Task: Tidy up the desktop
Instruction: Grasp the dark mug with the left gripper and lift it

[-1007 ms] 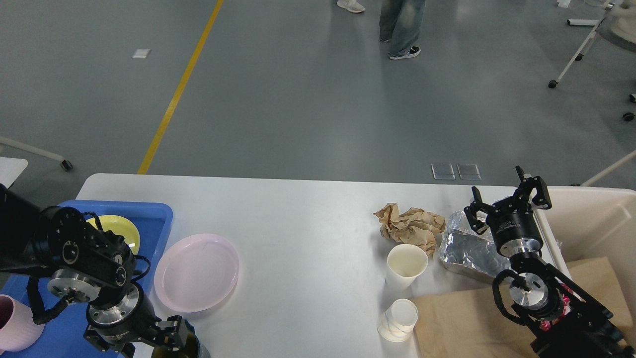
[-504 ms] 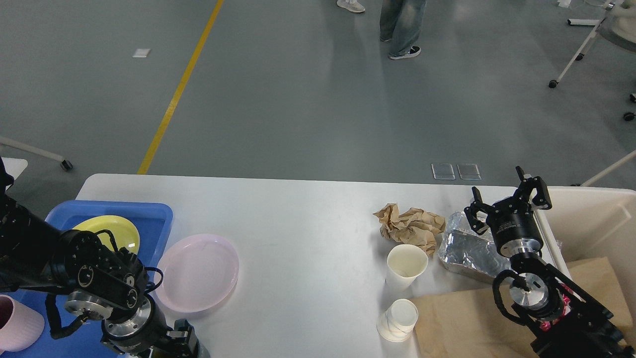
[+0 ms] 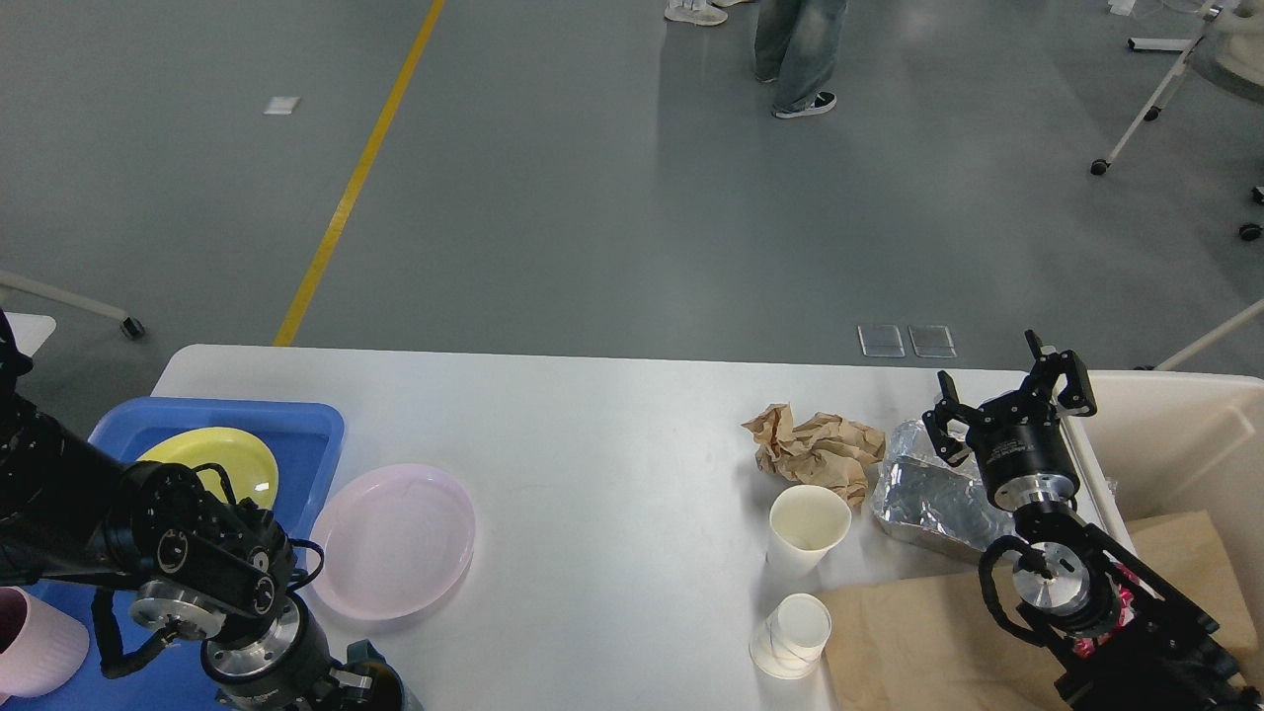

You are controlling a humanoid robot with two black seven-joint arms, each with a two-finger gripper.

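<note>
The desk (image 3: 612, 444) lies before me, its long axis running left to right across my view. My right pincer (image 3: 1007, 405) hangs spread wide above the foil packet (image 3: 928, 494) near the far right edge. My left pincer (image 3: 365, 681) is low at the near edge; I cannot tell its gap.

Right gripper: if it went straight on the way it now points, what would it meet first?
The right gripper, jaws open, points up and away over the desktop's far edge. Nothing shows in that line; the way looks free, with only grey floor beyond, though depth is hard to judge.
</note>
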